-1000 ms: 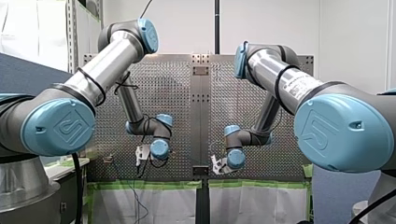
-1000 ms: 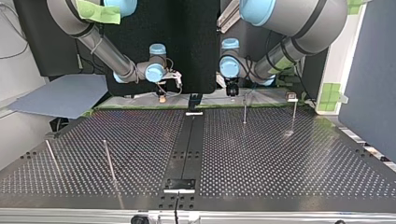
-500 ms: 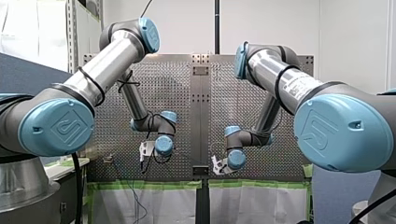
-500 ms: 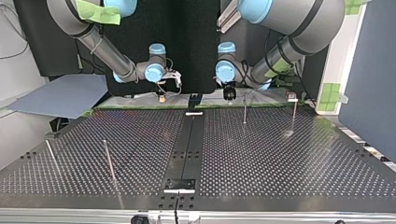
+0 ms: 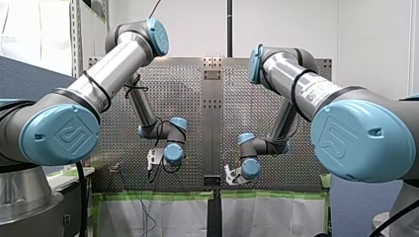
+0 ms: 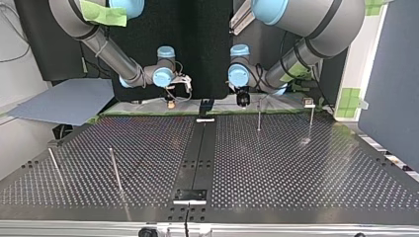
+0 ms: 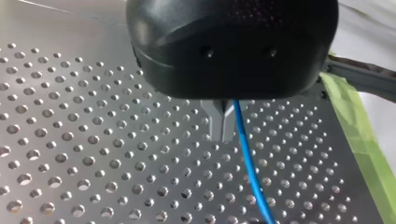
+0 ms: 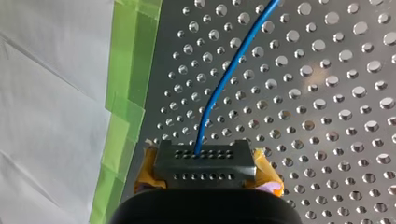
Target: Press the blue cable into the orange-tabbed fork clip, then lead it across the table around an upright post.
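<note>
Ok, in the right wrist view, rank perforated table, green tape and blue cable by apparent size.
1. perforated table, fills most of the view.
2. green tape, a long strip along its edge.
3. blue cable, long but thin.

Cable (image 7: 247, 158) is bright blue. Surface (image 7: 70, 140) is shiny silver-grey w/ rows of little round holes all over, like dots. Tape (image 7: 359, 130) along its edge is light green. L gripper (image 7: 223, 133) is black on top & its fingers (image 7: 217, 126) are grey. R gripper (image 8: 205, 161) is black w/ 2 rows of tiny holes, yellow-orange bits at both sides. Sheet (image 8: 46, 93) past the tape is white. Arms (image 5: 113, 64) are silver & dark grey w/ light-blue caps. Posts (image 6: 115, 170) are silver.
</note>
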Robot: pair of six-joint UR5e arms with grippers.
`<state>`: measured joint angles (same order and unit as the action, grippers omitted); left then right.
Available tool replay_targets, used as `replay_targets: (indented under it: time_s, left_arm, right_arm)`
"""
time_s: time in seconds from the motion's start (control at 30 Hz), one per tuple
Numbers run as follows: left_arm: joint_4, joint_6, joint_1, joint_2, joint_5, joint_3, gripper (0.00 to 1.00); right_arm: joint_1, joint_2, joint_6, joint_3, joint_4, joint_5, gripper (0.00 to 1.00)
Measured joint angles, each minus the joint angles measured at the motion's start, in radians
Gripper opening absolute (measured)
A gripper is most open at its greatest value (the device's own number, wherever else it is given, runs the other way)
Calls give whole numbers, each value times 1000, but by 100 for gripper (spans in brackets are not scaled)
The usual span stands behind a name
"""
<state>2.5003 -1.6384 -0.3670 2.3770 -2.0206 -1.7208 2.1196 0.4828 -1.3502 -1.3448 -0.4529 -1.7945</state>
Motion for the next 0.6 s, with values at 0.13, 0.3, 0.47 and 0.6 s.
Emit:
replay_targets:
  time_s: [0.13,0.3,0.47,0.6]
  left_arm:
    - [-1,14,-3,0,8,0,2]
    - [-6,26,-9,-1,17,0,2]
    - [-16,48,-17,-3,19,0,2]
    - [-25,51,-22,-9,20,0,2]
  right_arm:
    - [0,1,0,0,0,7,0]
    - [0,3,0,1,0,12,0]
    - [0,13,0,1,4,15,0]
    - [-2,43,-3,-4,6,18,0]
